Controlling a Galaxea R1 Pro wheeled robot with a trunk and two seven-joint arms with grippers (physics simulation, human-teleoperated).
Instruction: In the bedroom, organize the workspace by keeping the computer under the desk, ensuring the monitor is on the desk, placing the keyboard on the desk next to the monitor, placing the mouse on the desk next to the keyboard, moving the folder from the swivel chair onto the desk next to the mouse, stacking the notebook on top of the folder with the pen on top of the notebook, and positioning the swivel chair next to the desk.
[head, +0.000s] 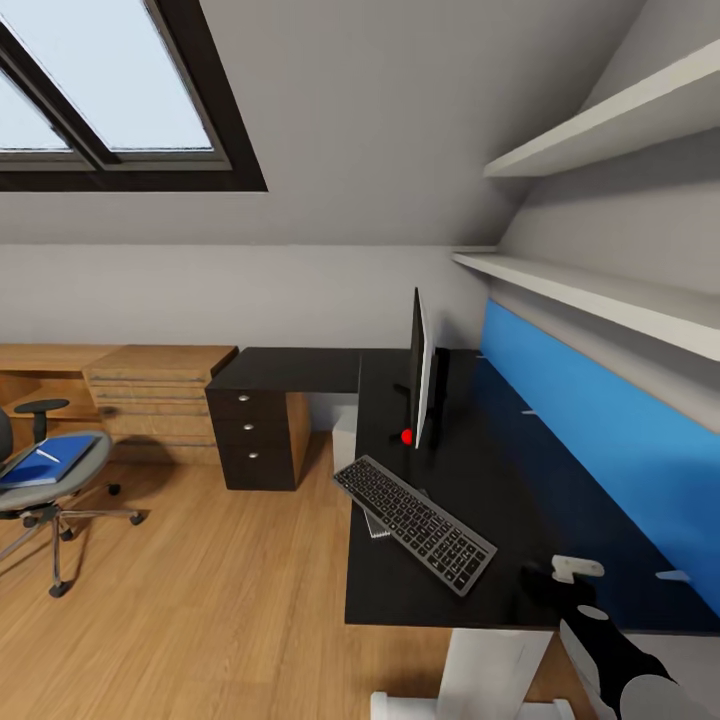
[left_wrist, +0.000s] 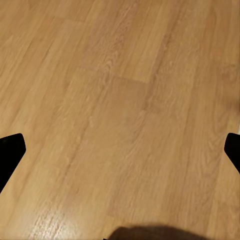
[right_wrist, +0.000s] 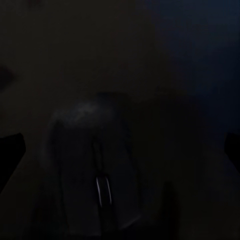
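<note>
Item, desk (head: 520, 520): black top, blue back panel; monitor (head: 421, 370) upright on it, seen edge-on; keyboard (head: 413, 521) lying askew in front of the monitor, one corner out over the desk's front edge, with a thin dark-and-pale object, possibly the notebook, poking out beneath it. Item, mouse (right_wrist: 92, 165): dark and dim, close under my right wrist camera, resting on the black desk top, its wheel visible. Item, my right gripper (head: 560, 578): low over the desk beyond the keyboard's near end, fingers spread wide at either side of the mouse, apparently not pressing it. Item, my left gripper (left_wrist: 120, 152): over bare wood floor, fingers wide apart, holding nothing. Item, swivel chair (head: 45, 480): well apart from the desk, blue folder (head: 45, 462) on its seat, a thin white stick, likely the pen (head: 48, 456), lying on the folder. Step in hand, as I judge: seating the mouse beside the keyboard. Next calls for lifting clear without nudging it, then fetching the folder.
</note>
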